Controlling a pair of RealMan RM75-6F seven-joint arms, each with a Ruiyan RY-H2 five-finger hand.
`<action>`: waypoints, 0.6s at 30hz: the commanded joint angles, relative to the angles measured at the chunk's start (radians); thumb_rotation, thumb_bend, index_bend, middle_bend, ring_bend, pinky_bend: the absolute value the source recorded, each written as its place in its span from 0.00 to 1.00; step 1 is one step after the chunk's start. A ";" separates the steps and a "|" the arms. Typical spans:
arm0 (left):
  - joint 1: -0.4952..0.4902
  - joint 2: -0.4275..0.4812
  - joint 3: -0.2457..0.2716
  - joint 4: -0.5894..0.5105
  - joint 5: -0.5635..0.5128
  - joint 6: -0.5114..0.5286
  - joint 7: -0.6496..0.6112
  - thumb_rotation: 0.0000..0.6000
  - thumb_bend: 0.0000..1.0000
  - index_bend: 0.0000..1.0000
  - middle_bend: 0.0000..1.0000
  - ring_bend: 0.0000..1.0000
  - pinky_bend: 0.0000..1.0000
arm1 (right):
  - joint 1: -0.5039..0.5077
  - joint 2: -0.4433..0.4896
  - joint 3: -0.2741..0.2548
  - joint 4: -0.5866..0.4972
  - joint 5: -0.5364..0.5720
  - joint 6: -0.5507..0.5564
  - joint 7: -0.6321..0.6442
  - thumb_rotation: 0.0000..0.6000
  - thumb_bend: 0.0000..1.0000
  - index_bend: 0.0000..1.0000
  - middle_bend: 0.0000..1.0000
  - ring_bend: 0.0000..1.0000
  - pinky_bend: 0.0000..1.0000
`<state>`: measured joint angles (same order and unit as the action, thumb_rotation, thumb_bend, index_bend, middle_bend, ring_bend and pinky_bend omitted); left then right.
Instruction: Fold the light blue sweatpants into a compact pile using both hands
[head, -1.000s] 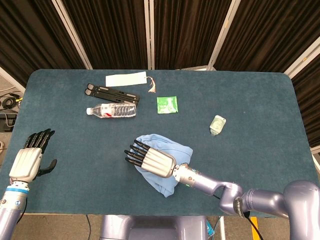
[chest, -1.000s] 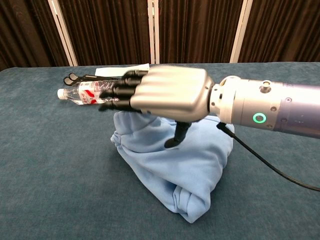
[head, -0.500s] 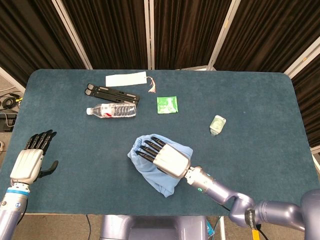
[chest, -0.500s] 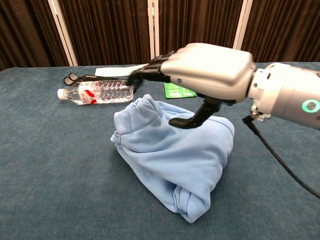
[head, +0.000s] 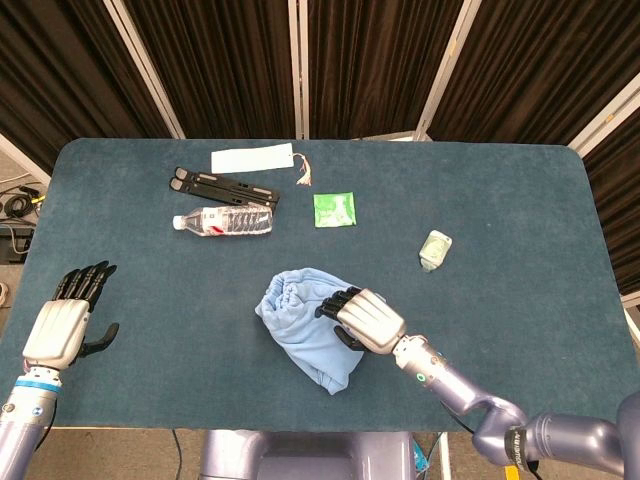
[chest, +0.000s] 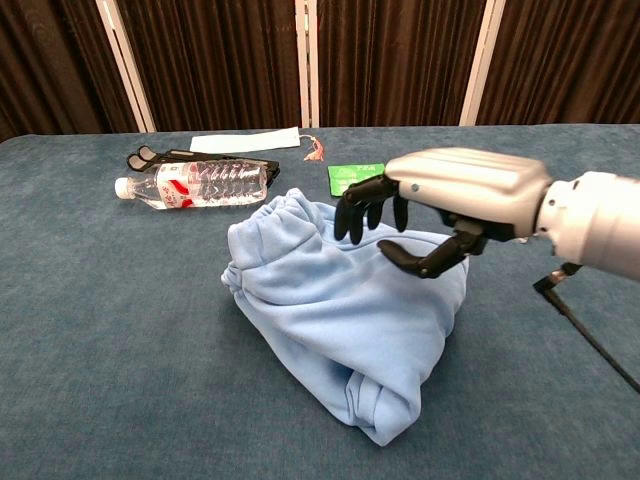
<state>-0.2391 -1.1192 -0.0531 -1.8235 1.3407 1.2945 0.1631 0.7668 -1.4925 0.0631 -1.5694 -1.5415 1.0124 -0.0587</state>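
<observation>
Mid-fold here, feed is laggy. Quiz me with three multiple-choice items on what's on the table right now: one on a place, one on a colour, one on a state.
1. Where does the water bottle lie relative to the sweatpants?
A. On top of them
B. On the far side of them, toward the robot's left
C. At the near table edge

2. What colour is the flat packet beyond the sweatpants?
A. Green
B. Red
C. Yellow

3. What is the right hand doing?
A. Gripping the bottle
B. Pressing flat on the bare table
C. Poised over the sweatpants with fingers curled down, holding nothing

Answers:
1. B: the head view shows the bottle lying farther back and to the left of the pile.
2. A: both views show it green.
3. C: in the chest view, the fingers hang curled above the cloth with nothing grasped. The left hand sits open, far from the pile.
</observation>
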 joint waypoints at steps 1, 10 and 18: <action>-0.001 0.000 -0.002 0.002 -0.004 -0.002 -0.001 1.00 0.42 0.00 0.00 0.00 0.00 | 0.030 -0.056 0.035 0.043 0.039 -0.045 0.005 1.00 0.54 0.36 0.37 0.34 0.41; -0.003 0.003 -0.004 0.011 -0.013 -0.010 -0.013 1.00 0.42 0.00 0.00 0.00 0.00 | 0.092 -0.174 0.073 0.111 0.059 -0.097 -0.013 1.00 0.56 0.36 0.37 0.34 0.41; -0.003 0.004 -0.005 0.013 -0.014 -0.012 -0.018 1.00 0.42 0.00 0.00 0.00 0.00 | 0.116 -0.214 0.061 0.173 0.072 -0.137 -0.081 1.00 0.56 0.36 0.36 0.34 0.40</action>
<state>-0.2422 -1.1153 -0.0579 -1.8105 1.3269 1.2827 0.1446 0.8774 -1.7004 0.1282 -1.4061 -1.4712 0.8830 -0.1298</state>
